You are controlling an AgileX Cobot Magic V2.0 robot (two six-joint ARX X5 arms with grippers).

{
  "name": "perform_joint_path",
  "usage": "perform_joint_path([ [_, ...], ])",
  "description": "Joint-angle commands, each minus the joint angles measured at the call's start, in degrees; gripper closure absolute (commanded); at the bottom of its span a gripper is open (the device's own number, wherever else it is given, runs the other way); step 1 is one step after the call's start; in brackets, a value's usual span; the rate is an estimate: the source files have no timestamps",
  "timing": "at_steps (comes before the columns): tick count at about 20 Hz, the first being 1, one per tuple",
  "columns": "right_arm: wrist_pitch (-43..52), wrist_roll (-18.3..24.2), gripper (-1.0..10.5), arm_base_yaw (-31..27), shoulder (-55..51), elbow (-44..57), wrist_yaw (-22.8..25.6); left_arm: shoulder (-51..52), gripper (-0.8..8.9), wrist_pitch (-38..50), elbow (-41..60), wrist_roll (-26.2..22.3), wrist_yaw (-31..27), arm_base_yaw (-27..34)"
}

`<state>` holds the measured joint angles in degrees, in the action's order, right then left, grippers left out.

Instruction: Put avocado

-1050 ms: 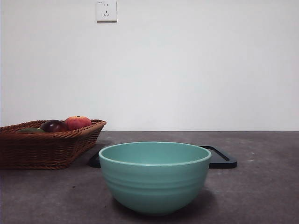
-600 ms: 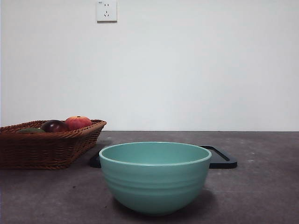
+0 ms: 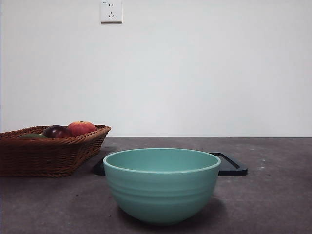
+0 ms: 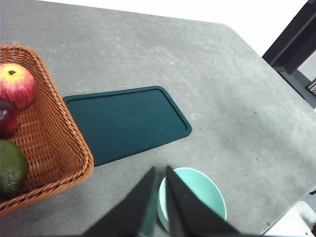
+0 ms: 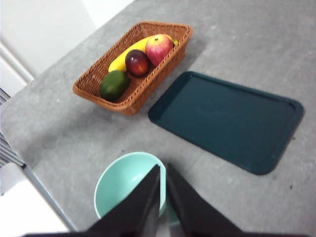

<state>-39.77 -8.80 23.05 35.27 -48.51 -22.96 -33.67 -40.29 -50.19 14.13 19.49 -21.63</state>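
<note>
The avocado (image 5: 114, 84) is dark olive green and lies in the brown wicker basket (image 5: 174, 29) at its near end; it shows in the left wrist view (image 4: 11, 169) and as a green sliver in the front view (image 3: 32, 136). My left gripper (image 4: 159, 170) is shut and empty, high above the table, off to the side of the mint-green bowl (image 4: 205, 195). My right gripper (image 5: 163, 168) is shut and empty, high above the table, off to the side of the bowl (image 5: 126, 180). Neither gripper shows in the front view.
The basket (image 3: 48, 153) also holds a maroon round fruit (image 5: 138, 62), a red-orange fruit (image 5: 159, 48) and a banana (image 5: 129, 52). A dark teal flat tray (image 5: 227, 118) lies behind the bowl, right of the basket. A wall socket (image 3: 111, 10) is on the white wall.
</note>
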Motion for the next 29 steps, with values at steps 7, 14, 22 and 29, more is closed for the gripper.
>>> perform_joint_path([
  [7, 0.74, -0.24, 4.0, 0.35, 0.09, -1.01, 0.52, -0.22, 2.2, 1.22, -0.96, -1.68, 0.31, -0.24],
  [14, 0.74, -0.22, 4.0, 0.35, 0.09, -1.01, 0.44, -0.22, 2.24, 0.59, -0.98, -1.38, 0.28, -0.24],
  [22, 0.74, -0.22, 4.0, 0.35, 0.09, -1.01, 0.44, -8.15, 2.3, -7.74, -6.6, -1.44, -7.26, -0.07],
  [29, 0.72, -0.22, 4.0, 0.35, 0.09, -1.01, 0.44, -27.12, 2.3, -12.44, -11.89, -1.66, -17.38, 2.16],
])
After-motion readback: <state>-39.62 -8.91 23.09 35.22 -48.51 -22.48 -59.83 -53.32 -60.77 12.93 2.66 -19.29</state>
